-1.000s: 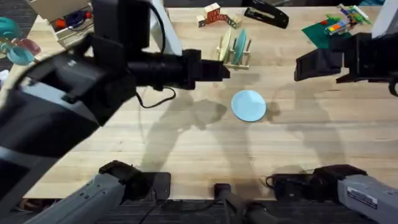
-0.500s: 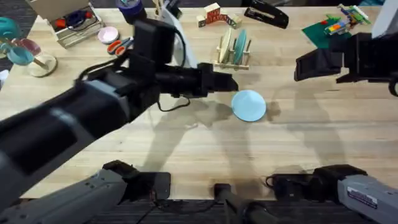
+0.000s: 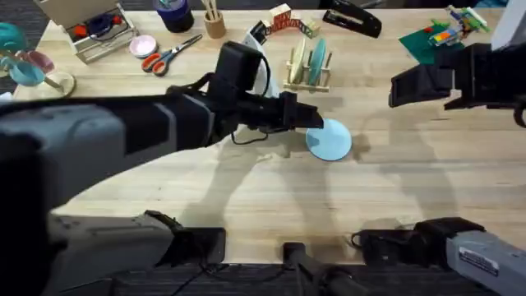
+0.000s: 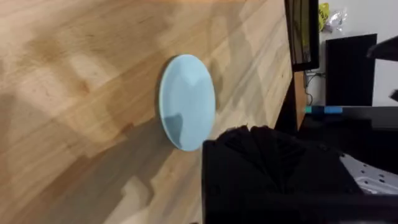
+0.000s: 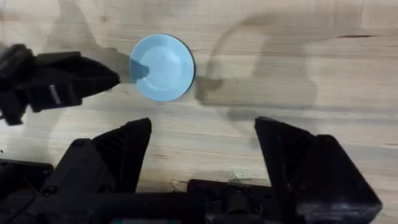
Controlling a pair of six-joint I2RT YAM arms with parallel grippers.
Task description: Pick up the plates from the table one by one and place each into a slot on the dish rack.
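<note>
One large light-wood butcher-block desk (image 3: pixel 246 205) carries everything, and the task's last loose piece lies flat on it near the middle: a small, round, light blue plate (image 3: pixel 330 140), just in front of the small light-wood dish rack with upright dowel pegs (image 3: pixel 308 80). Two discs already stand on edge in that rack, a pale cream-yellow plate (image 3: pixel 297 56) and a teal one (image 3: pixel 318 57) beside it, so free gaps between pegs look few and narrow. The left arm reaches across the middle of the desk, and the left gripper (image 3: pixel 308 122) sits low at the blue plate's near-left rim, touching or almost touching it; it is closed. The right gripper (image 5: pixel 202 127) hangs well above the desk off to the right with its black fingers (image 5: pixel 124 146) spread wide apart and nothing between them. The blue plate looks light, stiff and smooth, probably plastic or glazed, with a shallow dished centre and a thin raised lip. Lying flat, it offers no side to pinch, so the likely hold is at the rim, one finger slipping under the lip and the other pressing on top. Such a smooth edge may slide or let the plate pivot in a small pinch, and a nudge could skate it across the wood rather than lift it.
</note>
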